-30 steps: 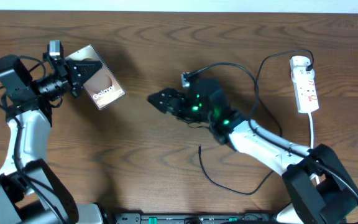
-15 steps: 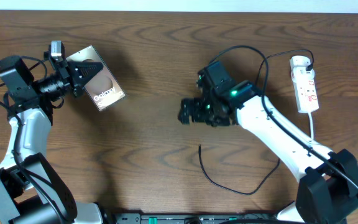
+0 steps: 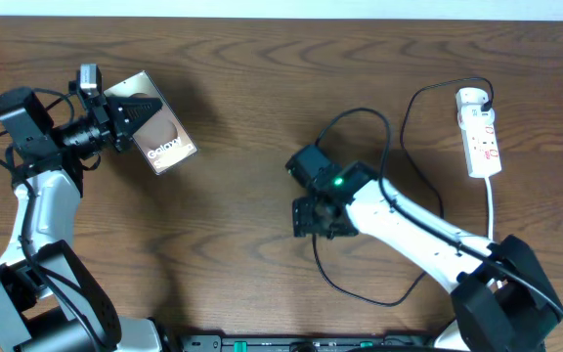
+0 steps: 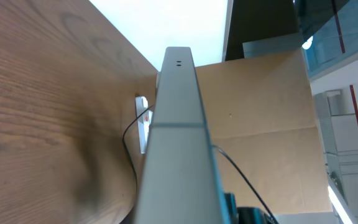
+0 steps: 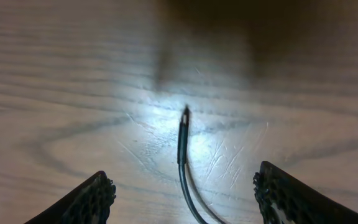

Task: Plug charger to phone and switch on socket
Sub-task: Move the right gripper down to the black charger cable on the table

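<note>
Moved: right gripper (image 3: 306, 217) swung nearer, now over charger (image 5: 184, 115) tip, jaws apart astride it; left gripper (image 3: 115, 117) clamped on phone (image 3: 159, 132); tip pickup likely next.

The left arm (image 3: 37, 210) bends upward, and its left hand (image 3: 123, 115) points out sideways, squeezed tight on the phone (image 3: 164, 137). The right arm (image 3: 409, 230) stretches out long and low. Its right hand (image 3: 311, 217) points straight down at the worktop, with its fingers (image 5: 92, 198) spread wide apart.
</note>
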Motion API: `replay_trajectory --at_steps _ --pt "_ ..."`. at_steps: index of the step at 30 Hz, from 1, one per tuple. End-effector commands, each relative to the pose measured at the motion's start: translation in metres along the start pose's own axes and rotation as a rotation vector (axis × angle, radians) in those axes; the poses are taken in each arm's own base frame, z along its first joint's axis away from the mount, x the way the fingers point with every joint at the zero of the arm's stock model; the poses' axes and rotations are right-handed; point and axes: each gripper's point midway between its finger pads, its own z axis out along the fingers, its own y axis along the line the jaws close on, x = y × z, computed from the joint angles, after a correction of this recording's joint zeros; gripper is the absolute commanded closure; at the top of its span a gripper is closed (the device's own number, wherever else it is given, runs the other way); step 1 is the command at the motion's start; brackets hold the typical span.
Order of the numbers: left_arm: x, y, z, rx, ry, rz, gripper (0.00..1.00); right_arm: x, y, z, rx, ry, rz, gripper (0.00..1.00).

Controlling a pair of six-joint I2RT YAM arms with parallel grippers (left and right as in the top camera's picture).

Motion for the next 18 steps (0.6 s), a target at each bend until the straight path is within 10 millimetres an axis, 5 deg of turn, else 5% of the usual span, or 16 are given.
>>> replay_trajectory --at_steps 1,12,18 --pt "0.008 -0.006 0.001 0.032 0.04 0.034 0.92 0.006 -0.008 0.006 0.072 -0.038 0.079 0.26" --pt "0.008 -0.006 0.001 0.032 0.04 0.046 0.93 0.013 -0.015 0.03 0.084 -0.071 0.125 0.42" --pt "0.008 -0.006 0.001 0.032 0.04 0.046 0.93 0.015 -0.016 0.039 0.068 -0.074 0.124 0.43"
